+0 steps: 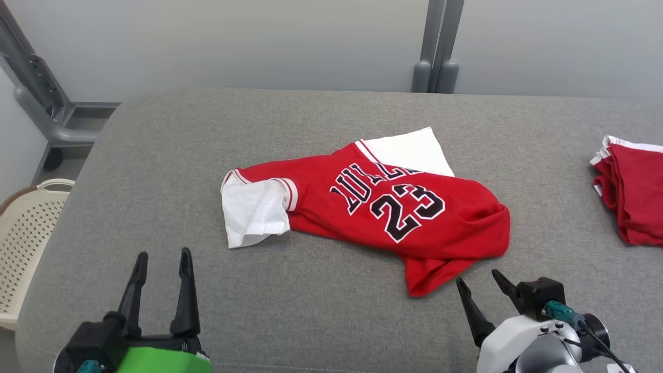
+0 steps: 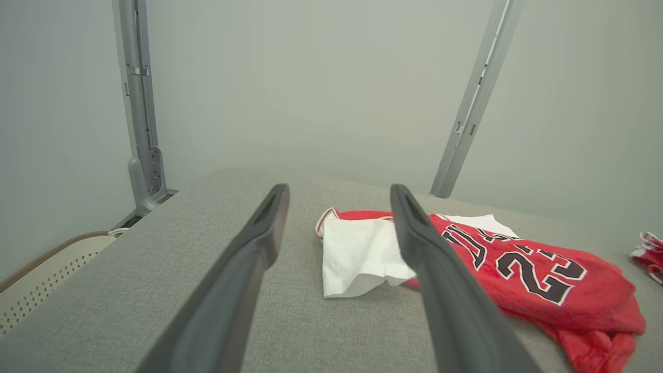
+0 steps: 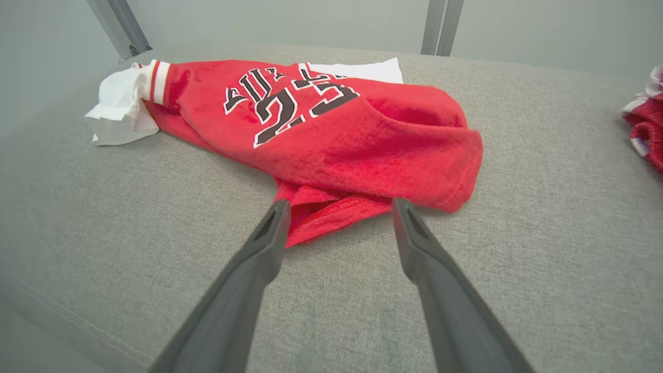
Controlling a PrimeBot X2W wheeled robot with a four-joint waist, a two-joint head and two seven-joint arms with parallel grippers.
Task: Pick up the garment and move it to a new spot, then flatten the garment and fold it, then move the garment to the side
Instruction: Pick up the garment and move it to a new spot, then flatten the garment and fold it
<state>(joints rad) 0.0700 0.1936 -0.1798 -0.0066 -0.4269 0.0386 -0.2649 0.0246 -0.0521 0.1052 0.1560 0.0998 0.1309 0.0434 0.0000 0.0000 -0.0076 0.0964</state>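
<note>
The right gripper [image 1: 476,276] is hovering agape, fingers pointing at the garment's [image 1: 414,217] hem. The left gripper [image 1: 163,254] is hanging parted above the table [image 1: 155,134].

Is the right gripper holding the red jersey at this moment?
No, the right gripper is open, its two fingers apart at the near hem of the jersey, which lies loose on the grey surface.

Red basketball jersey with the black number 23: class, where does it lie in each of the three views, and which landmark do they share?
Head view: red jersey, centre of the grey table.
Left wrist view: jersey right of centre, lower half.
Right wrist view: jersey upper centre.
Shared landmark: second red-and-white garment, right edge.
</note>
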